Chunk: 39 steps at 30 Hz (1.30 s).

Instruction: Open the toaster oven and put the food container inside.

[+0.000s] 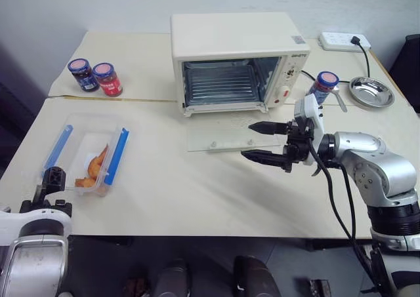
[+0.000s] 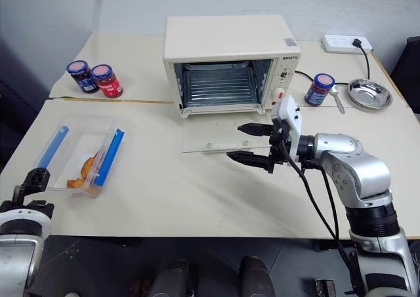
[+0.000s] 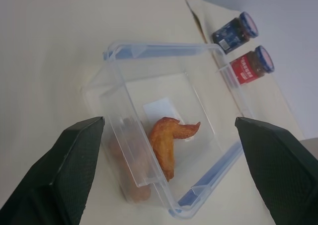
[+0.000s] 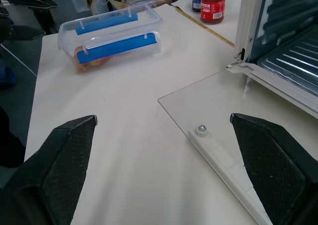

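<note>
On the worktop point(image 1: 197, 198), the food container point(image 1: 85, 154) sits at the robot's left, well apart from the open toaster oven point(image 1: 239, 62); both grippers, left point(image 3: 164, 170) and right point(image 1: 266, 141), have jaws apart and hold nothing. The clear box looks light, stiff and slippery, best gripped by one wall at its rim; the oven's small label is unreadable

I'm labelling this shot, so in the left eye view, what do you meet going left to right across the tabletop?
food container → blue-labelled jar → red-labelled jar → toaster oven with its glass door folded down → right gripper, jaws open → third jar → steel dish.
</note>
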Motion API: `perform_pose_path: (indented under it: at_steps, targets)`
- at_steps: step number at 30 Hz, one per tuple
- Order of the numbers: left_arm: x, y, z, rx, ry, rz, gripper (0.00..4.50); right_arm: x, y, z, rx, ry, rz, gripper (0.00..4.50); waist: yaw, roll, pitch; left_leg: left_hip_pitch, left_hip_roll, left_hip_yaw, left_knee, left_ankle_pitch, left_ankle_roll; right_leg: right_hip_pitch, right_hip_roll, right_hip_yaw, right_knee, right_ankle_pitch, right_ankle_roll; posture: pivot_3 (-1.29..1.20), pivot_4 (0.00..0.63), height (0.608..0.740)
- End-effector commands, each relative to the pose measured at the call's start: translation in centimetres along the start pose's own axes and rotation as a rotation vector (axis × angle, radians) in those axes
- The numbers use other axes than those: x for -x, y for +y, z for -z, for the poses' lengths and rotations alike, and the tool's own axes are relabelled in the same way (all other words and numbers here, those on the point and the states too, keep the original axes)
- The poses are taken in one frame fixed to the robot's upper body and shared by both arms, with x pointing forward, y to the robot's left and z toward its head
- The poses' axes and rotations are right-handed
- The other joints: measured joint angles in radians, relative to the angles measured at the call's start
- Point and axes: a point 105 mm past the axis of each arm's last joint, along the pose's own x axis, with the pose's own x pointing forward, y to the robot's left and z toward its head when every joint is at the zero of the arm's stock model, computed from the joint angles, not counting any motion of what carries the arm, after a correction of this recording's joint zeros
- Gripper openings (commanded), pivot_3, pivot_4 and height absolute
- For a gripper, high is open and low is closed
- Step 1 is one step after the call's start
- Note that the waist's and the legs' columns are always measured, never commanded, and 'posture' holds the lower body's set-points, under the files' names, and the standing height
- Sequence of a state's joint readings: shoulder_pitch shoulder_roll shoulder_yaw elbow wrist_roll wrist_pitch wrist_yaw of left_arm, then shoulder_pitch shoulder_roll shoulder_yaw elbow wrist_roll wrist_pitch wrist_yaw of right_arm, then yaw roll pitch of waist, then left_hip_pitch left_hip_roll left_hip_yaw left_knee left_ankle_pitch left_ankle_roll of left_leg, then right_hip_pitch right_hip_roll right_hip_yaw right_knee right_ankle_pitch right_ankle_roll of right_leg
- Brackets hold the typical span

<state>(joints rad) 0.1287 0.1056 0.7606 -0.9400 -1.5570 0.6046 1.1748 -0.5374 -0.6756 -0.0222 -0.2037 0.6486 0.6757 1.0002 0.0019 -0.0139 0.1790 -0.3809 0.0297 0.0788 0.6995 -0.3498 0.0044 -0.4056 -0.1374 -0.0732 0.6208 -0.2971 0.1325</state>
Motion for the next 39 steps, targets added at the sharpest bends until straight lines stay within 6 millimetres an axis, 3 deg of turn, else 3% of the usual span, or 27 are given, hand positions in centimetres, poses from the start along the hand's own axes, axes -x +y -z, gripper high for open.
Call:
perform_pose_path:
  at_steps: [1,5,7,18,21,27,30,39]
  targets:
    - [-1.3,0.4,-0.2,0.051,0.006,-0.061,4.46,0.8,0.5,-1.3,0.04,-0.05,0.029,4.5,0.001,0.0,0.0,0.0,0.0,0.0,0.0,0.0,0.0,0.0,0.0,0.0,0.0,0.0,0.0,0.0,0.15,0.74]
    - [-3.2,0.7,0.3,0.067,0.057,-0.127,4.46,1.1,0.8,-1.3,0.044,-0.057,0.058,4.5,0.001,0.0,0.0,0.0,0.001,0.001,0.0,0.0,0.0,0.0,0.002,0.0,0.0,0.0,0.0,0.0,0.15,0.74]
    - [-4.1,0.5,0.4,0.05,0.066,-0.143,4.09,1.4,0.8,-1.4,0.043,-0.062,0.081,4.5,0.004,0.0,0.0,0.001,0.001,0.001,0.0,0.0,0.0,0.0,0.002,0.0,0.0,0.0,0.0,0.0,0.15,0.74]
    - [-5.2,0.7,0.1,0.005,0.085,-0.248,0.85,2.7,0.6,-1.2,0.045,-0.054,0.158,4.5,0.005,0.0,0.0,0.0,0.001,0.001,-0.001,0.0,0.0,0.0,0.003,0.0,0.001,0.0,0.0,0.0,0.15,0.74]
    - [-5.5,1.0,-0.2,-0.036,0.105,-0.251,0.21,2.8,0.5,-1.2,0.041,-0.053,0.165,4.5,0.002,0.0,0.0,0.001,0.002,0.001,-0.002,0.0,0.0,0.0,0.003,0.0,0.001,0.0,0.0,0.0,0.15,0.74]
    - [-6.8,0.4,-0.4,-0.224,0.235,-0.167,0.13,3.7,0.5,-1.0,-0.003,-0.039,0.174,4.5,0.0,0.0,0.0,0.001,0.002,0.001,-0.002,0.0,-0.001,0.0,0.003,0.001,0.001,0.0,0.0,0.0,0.15,0.74]
    - [-7.2,-2.5,-0.7,-0.365,0.326,0.026,0.13,4.7,0.6,-0.9,-0.026,-0.025,0.184,4.5,0.003,0.0,0.0,0.001,0.002,0.0,-0.002,0.0,-0.001,0.0,0.004,0.0,0.001,0.0,0.0,0.0,0.15,0.74]
    - [-5.7,-10.6,2.6,-0.574,0.615,0.53,0.13,6.4,0.8,-0.4,0.023,0.013,0.253,4.5,0.014,0.001,0.001,0.001,0.002,0.003,-0.005,0.0,-0.002,-0.002,0.004,0.001,0.001,0.0,-0.001,0.0,0.15,0.74]
